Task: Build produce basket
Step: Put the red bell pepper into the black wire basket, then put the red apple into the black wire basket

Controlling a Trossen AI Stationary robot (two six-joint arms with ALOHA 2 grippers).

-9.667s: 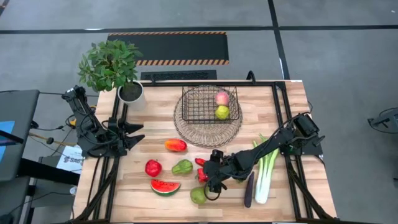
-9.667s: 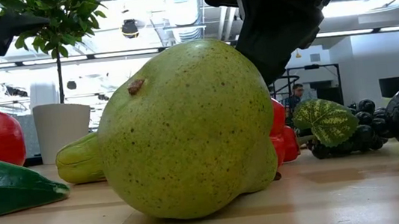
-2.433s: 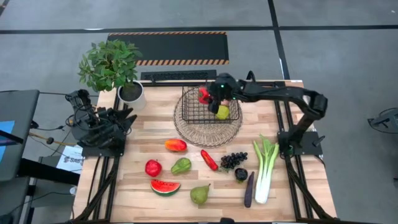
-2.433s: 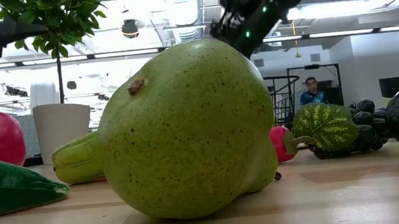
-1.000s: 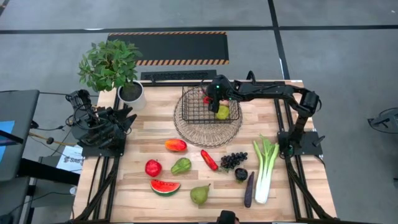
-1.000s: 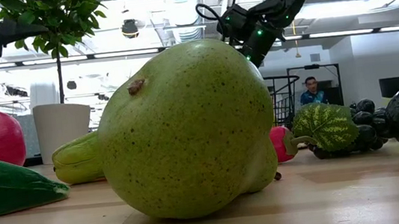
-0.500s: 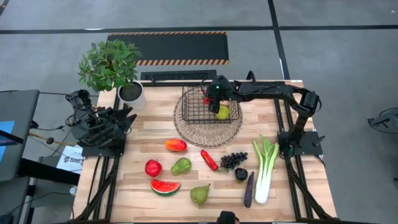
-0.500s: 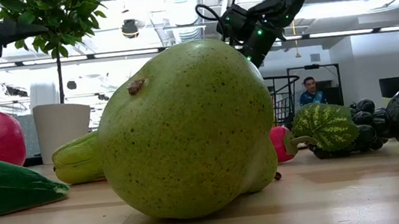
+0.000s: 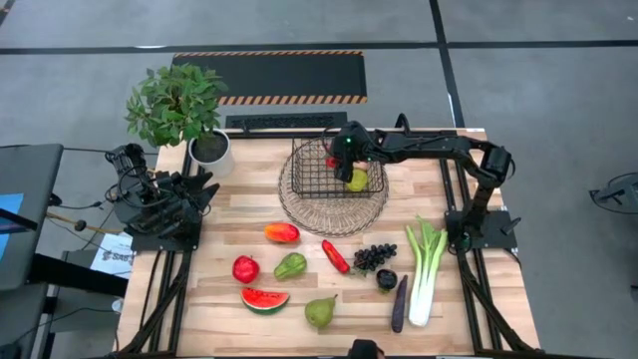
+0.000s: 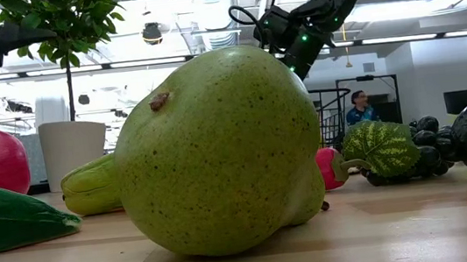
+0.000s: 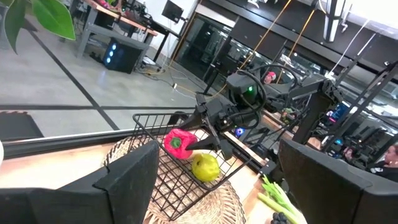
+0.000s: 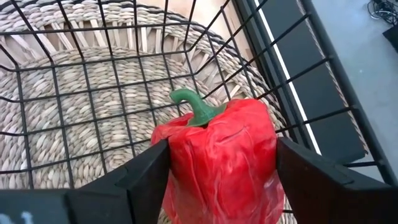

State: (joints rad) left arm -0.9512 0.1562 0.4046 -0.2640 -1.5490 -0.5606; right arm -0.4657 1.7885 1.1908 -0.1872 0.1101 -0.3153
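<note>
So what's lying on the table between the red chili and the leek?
The high view shows the dark grapes between the red chili and the leek, with a small dark round vegetable just below the grapes.

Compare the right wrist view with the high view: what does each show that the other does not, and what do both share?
Only the right wrist view shows the red pepper and its green stem, clamped between the right gripper fingers. Only the high view shows the left gripper waiting at the table's left edge, the watermelon slice, leek and potted plant. Both show the basket on its woven tray.
</note>
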